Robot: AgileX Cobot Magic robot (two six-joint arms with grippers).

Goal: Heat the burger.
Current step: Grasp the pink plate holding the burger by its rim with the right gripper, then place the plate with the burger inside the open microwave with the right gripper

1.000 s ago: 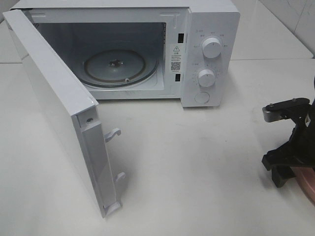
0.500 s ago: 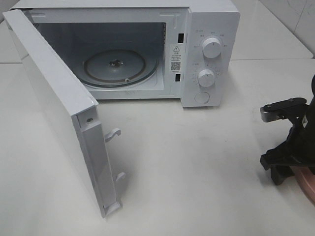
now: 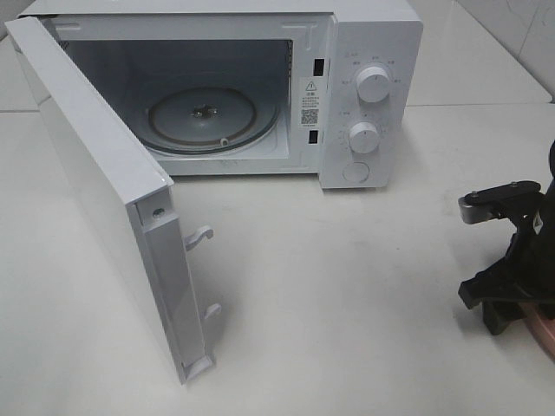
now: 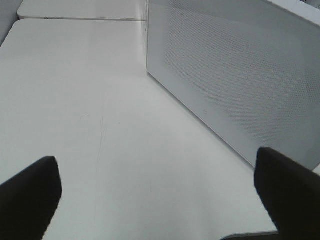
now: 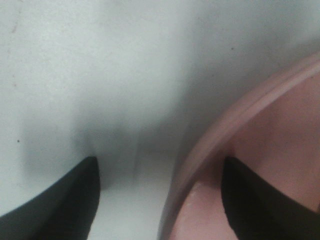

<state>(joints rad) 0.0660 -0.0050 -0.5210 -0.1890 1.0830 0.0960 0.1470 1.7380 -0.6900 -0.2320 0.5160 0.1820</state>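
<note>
Microwave (image 3: 373, 52) door (image 3: 87, 165) open, glass tray (image 3: 208, 117) bare. My right claw (image 5: 160, 165) straddles the pink plate (image 5: 250, 100) at its rim, jaws apart, gripping nothing. Burger unseen; carrying, loading, heating all lie ahead.

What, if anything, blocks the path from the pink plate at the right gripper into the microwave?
Nothing visible does. The door stands swung wide, the turntable is bare, and nothing lies on the table between the pink plate and the microwave. The burger itself is out of view.
</note>
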